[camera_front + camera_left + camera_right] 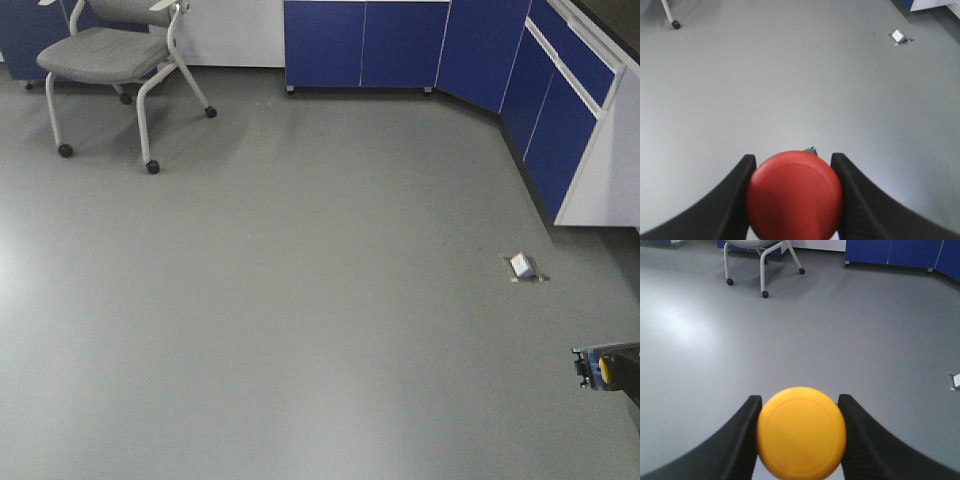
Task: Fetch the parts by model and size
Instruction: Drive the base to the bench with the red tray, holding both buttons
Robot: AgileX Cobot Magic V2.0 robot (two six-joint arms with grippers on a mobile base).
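Far left, a wheeled chair stands on the grey floor, with blue cabinets along the far wall. No bench or drop-off spot shows in any view, so both parts hang over bare floor. A drop here would likely mean a hard knock, and a part could roll off under the chair or cabinets.

The left end effector is closed partway around the red-capped switch, its black fingers pressed against either side of the round cap. The cap hides almost all of the base, so I cannot tell whether the hold is on the block or only on the cap. If it is on the cap alone, that smooth curved rim could slide out when the mobile base rolls or the arm swings.

To the right, the right end effector holds the yellow-capped switch the same way, jaws narrowed to the cap's width. The front view shows it at the near right edge, out over the floor, and the same slip risk applies. Just beyond it sits a small floor socket; a wheel running over it could jolt both arms and shake a part loose
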